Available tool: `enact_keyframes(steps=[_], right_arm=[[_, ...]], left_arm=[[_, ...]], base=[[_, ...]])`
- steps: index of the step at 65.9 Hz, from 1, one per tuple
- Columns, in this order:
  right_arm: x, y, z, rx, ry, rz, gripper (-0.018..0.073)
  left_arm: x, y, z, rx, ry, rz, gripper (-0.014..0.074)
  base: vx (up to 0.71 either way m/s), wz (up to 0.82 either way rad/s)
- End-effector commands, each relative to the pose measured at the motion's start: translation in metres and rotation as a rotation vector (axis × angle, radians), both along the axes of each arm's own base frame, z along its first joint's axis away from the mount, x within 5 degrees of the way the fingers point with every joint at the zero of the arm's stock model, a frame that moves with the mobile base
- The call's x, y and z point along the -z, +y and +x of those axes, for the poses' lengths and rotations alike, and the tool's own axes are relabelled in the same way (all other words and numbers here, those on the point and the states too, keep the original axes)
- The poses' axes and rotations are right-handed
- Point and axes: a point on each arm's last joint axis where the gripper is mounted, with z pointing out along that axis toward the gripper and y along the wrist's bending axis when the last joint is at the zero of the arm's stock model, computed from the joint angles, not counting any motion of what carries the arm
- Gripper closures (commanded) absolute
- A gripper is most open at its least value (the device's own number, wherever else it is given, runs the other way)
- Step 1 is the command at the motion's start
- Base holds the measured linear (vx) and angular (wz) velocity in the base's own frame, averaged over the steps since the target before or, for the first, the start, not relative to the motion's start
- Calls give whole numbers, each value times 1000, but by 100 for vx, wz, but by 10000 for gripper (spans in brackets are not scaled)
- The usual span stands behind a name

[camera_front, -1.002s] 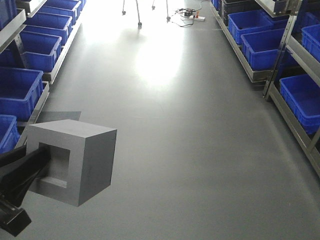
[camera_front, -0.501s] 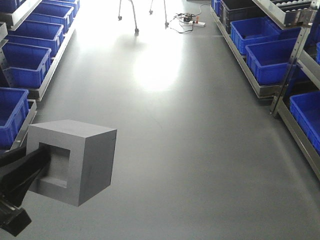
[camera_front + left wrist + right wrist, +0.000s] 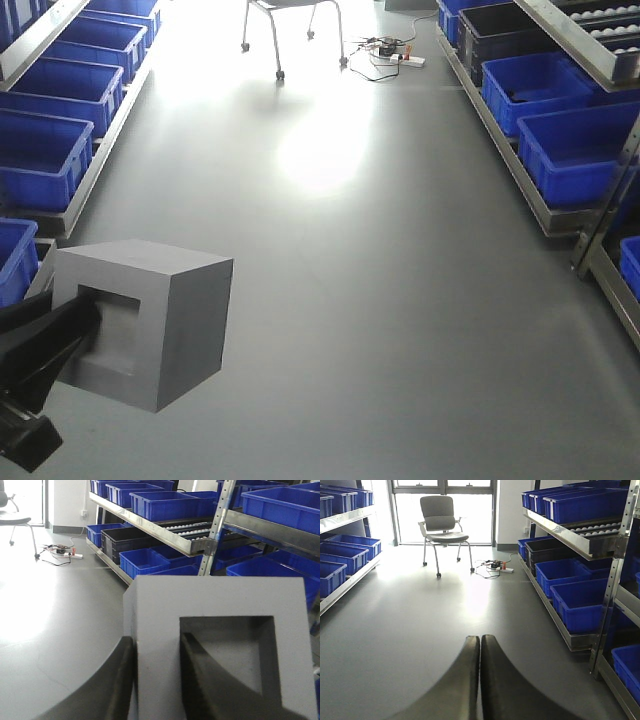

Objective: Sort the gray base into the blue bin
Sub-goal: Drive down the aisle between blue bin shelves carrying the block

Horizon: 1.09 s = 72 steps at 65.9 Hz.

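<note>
The gray base (image 3: 150, 325) is a matte cube with a square recess, held above the floor at the lower left of the front view. My left gripper (image 3: 70, 335) is shut on it. In the left wrist view the left gripper (image 3: 156, 645) clamps one wall of the base (image 3: 220, 600), one finger outside and one inside the recess. My right gripper (image 3: 480, 638) is shut and empty above the floor. Several blue bins (image 3: 40, 160) stand on low shelves on the left, with more on the right (image 3: 575, 140).
Metal shelving with blue bins lines both sides of a grey-floored aisle (image 3: 360, 260). An office chair (image 3: 440, 520) and a power strip with cables (image 3: 395, 50) are at the far end. A black bin (image 3: 510, 35) sits on the right shelf. A shelf upright (image 3: 610, 200) stands at the right.
The whole view has advanced down the aisle: bins and shelves have slid toward me and outward, and more of the chair has come into view. The gray base stays in the left gripper.
</note>
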Motion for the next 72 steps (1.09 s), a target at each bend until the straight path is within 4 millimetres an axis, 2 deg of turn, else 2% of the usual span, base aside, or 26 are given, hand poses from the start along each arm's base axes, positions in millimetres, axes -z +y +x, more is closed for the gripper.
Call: enact_keyframes(steps=[1,72], right_arm=[[-2,0,0,0,-70,-13,568],[-2,0,0,0,-70,-13,568]], left_arm=[[-22,1,1,-19,-116,-82,602],[-22,1,1,-19,-114,-81,602]], base=[[45,1],[39,3]])
